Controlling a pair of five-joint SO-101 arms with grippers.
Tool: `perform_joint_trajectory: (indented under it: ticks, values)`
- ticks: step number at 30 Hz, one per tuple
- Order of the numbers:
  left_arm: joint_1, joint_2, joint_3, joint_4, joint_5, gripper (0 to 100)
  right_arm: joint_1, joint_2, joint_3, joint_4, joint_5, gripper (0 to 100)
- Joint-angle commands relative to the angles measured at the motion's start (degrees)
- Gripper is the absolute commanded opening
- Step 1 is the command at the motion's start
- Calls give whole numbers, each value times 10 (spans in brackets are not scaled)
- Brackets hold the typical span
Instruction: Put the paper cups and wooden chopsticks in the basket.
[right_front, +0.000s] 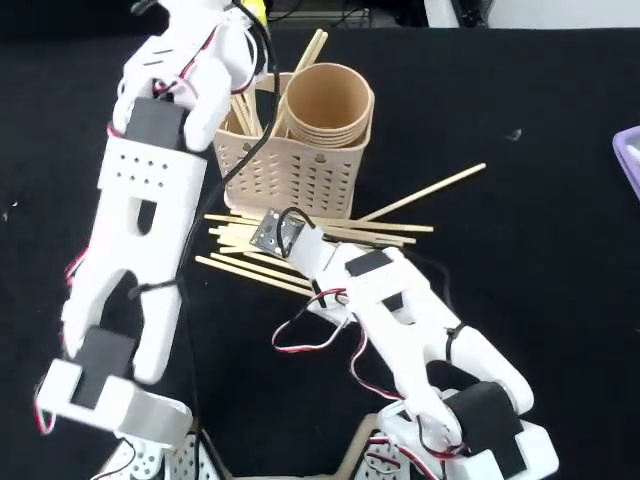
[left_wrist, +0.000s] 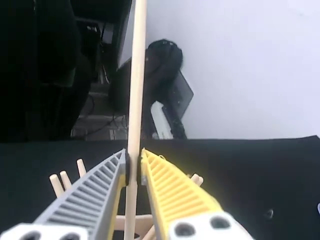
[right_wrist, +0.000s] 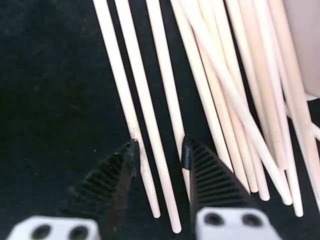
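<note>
Beige plastic, the slotted basket (right_front: 300, 175) stands toward the far side of the black counter (right_front: 520, 300). The stacked paper cups (right_front: 328, 100) sit in its right side and a few standing chopsticks (right_front: 243, 112) lean in its left. The left fingers (left_wrist: 95, 187) are pressed tight on one held chopstick (left_wrist: 136, 100), which stands upright above the basket. Loose chopsticks (right_front: 330, 232) lie scattered on the counter just in front of the basket. The right fingers (right_wrist: 212, 185) hang low over them, moderately parted and gripping nothing, with sticks lying between their tips.
</note>
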Motion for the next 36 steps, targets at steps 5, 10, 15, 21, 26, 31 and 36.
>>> perform_joint_trajectory:
  ticks: [5, 10, 15, 21, 26, 31, 36]
  values:
    - [-1, -162, 269, -226, -25, 30, 9, -6, 10, -3, -5, 145]
    - [-1, -217, 420, -395, -25, 30, 9, -6, 10, -3, -5, 145]
    - [-1, -233, 454, -412, -25, 87, 9, -6, 10, -3, -5, 145]
    - [-10, -239, 428, -341, -24, 191, 9, -6, 10, -3, -5, 145]
    - [-15, -243, 392, -287, -24, 188, 9, -6, 10, -3, -5, 145]
    - [-56, -308, 365, -188, -22, 188, 9, -6, 10, -3, -8, 149]
    - [-116, -361, 368, -17, -24, 188, 8, -10, 0, 13, -5, 149]
